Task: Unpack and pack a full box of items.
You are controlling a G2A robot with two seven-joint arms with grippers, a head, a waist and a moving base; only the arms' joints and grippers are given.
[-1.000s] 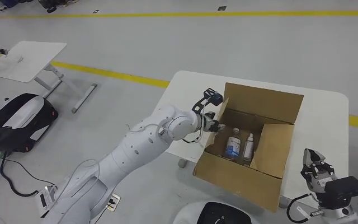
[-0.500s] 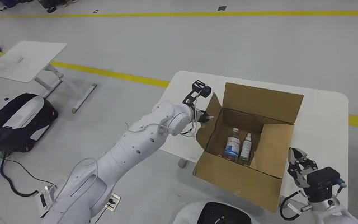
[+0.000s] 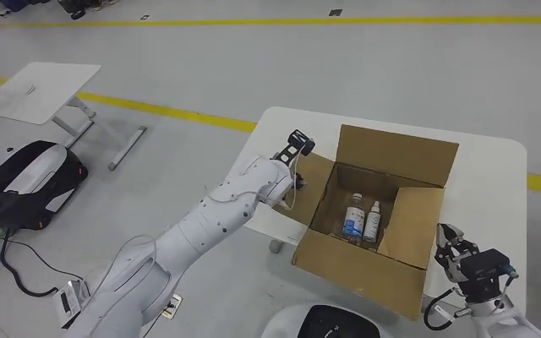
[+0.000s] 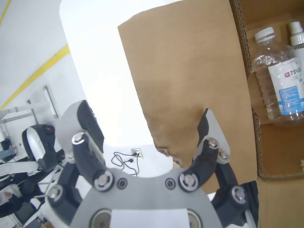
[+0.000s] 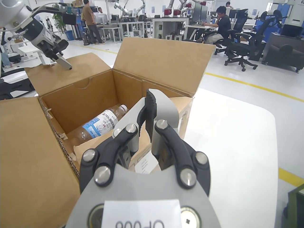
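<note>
Box [image 3: 355,270] sits on the white table [image 3: 279,144], three flaps folded out, the right one folded inward — 2 items lie inside, clear bottle [image 3: 353,218] beside spray bottle [image 3: 373,221]. Left gripper [image 4: 144,109] hangs spread over the side flap [image 4: 180,72] edge, probably to keep the opening clear; right gripper [image 5: 146,112], pressed together, idles beside the box.

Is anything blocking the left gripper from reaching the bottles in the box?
Nothing covers the clear bottle or spray bottle; the box is open. The left gripper hangs open over the side flap, whose fold edge lies between.
</note>
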